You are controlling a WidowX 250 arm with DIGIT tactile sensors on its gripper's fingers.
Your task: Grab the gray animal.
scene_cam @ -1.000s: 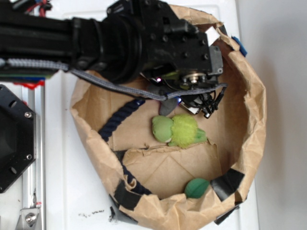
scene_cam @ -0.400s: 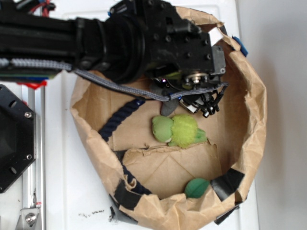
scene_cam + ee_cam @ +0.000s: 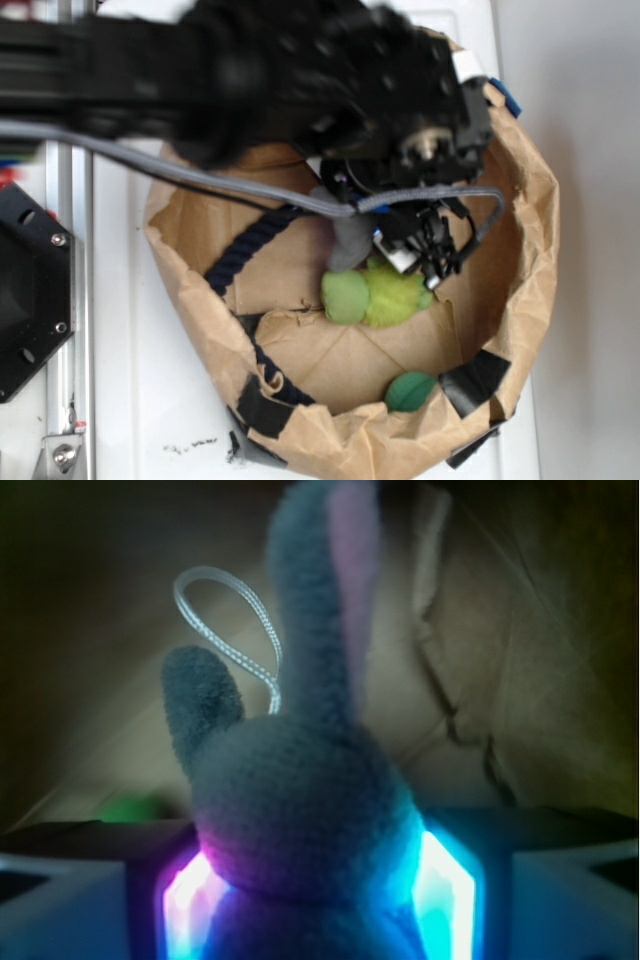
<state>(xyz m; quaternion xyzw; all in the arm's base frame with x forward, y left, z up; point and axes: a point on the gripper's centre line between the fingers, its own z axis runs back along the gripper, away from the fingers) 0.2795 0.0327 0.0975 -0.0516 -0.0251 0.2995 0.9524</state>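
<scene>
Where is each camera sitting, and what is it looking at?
Exterior: sits overhead, looks straight down into the paper bag; shows the black arm and the gripper above the green turtle.
Wrist: sits on the gripper, looks out between its glowing fingers at the bunny held between them.
Shared: both show the gray bunny and the bag's brown paper.
</scene>
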